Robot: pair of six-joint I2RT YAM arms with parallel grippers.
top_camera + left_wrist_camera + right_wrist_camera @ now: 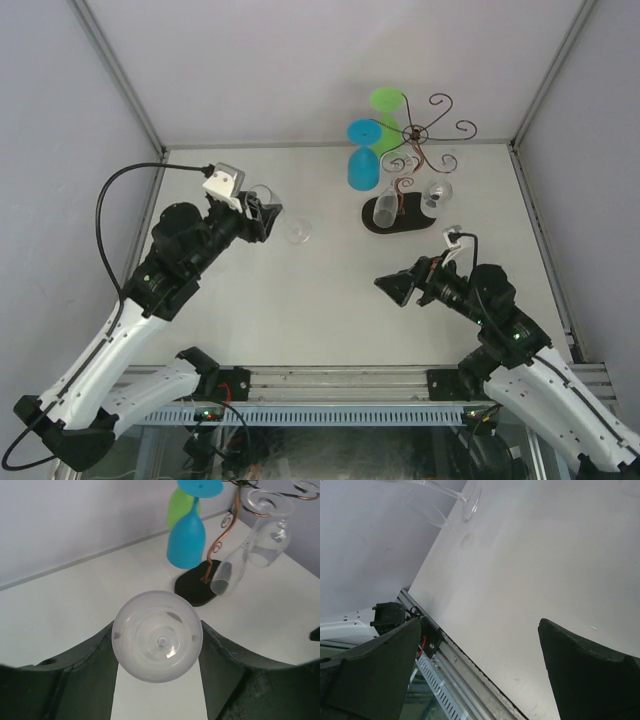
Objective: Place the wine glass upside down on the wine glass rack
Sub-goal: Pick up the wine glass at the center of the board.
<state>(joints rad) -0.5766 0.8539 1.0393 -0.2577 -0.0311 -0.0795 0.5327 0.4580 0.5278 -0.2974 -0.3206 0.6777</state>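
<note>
While the left gripper (267, 215) clamps the glass (157, 636) well left of the rack (415, 133), the right gripper (388, 288) gapes empty nearer it.

The wine glass (157, 636) is clear and undamaged, with a round bowl. The bowl is clamped between the fingers of the left gripper (157, 625), and the stem and foot point away from the wrist. It sits left of the wine glass rack (415, 133), well apart from it. The rack stands upright on its black oval base (400, 220), with a thin brown wire stem and curled spiral arms. 4 glasses hang inverted from the arms: 1 blue glass (362, 165), 1 green glass (387, 118) and 2 clear glasses (385, 210).
</note>
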